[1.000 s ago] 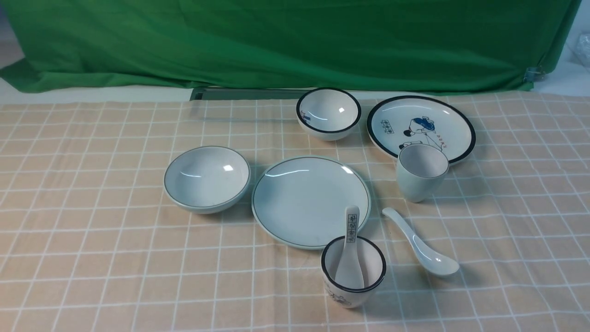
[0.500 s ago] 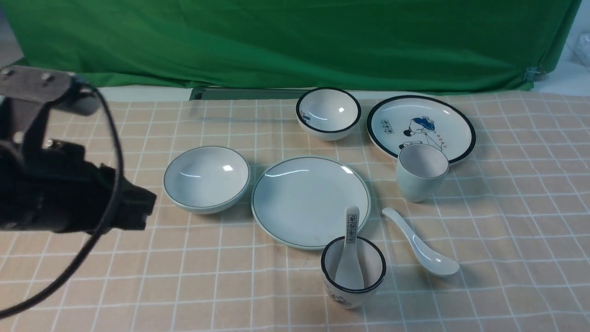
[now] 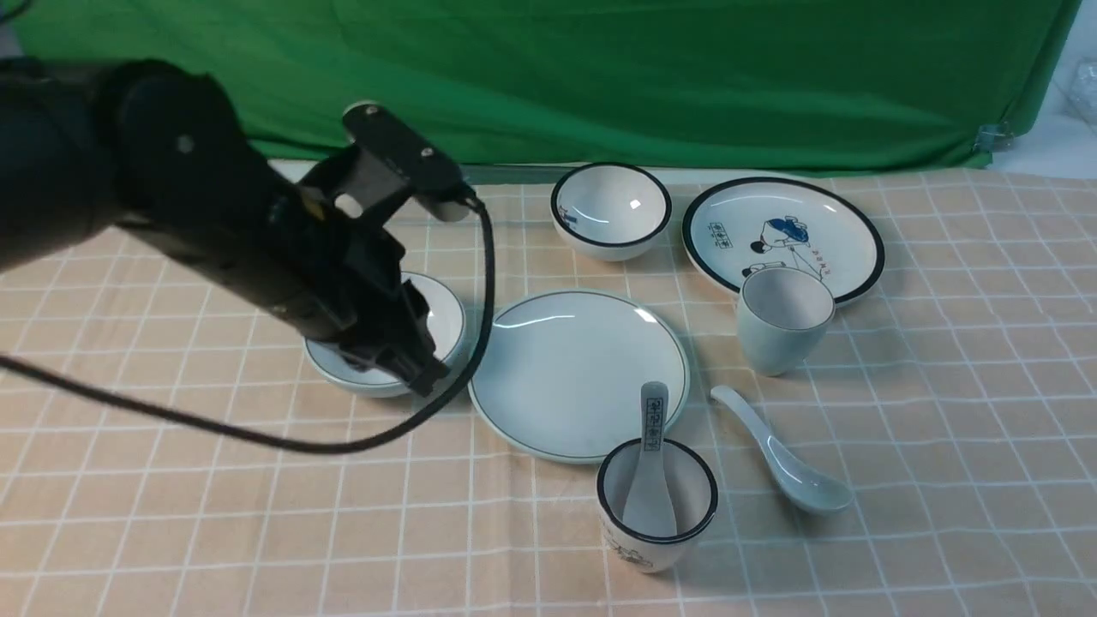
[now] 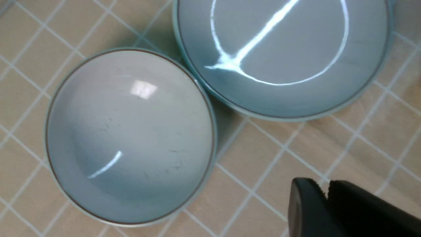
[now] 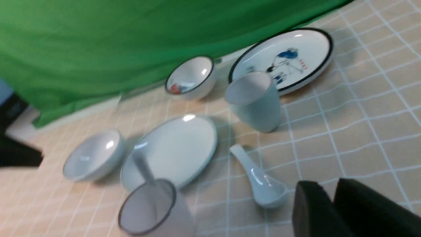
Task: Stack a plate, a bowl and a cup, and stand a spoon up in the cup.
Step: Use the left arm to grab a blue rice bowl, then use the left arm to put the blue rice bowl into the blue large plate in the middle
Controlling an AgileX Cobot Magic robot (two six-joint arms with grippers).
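On your bench, the plain pale plate [image 3: 578, 377] lies flat beside the upright, wide, shallow bowl [image 3: 446, 321]; your handleless cup [image 3: 782, 326] stands upright, and your white spoon [image 3: 793, 467] rests near it, bowl-end away.

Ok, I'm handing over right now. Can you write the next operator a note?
Left tool: above the cloth near the bowl, holding no dish; opening unclear.
Right tool: holding no dish; opening unclear.
Plain plate: centre. Plain bowl: left of it. Plain cup: right, upright, empty. Plain spoon: lying nearer than that cup.
Done: nothing stacked.
Left: bowl onto plate, cup into bowl, spoon into cup.
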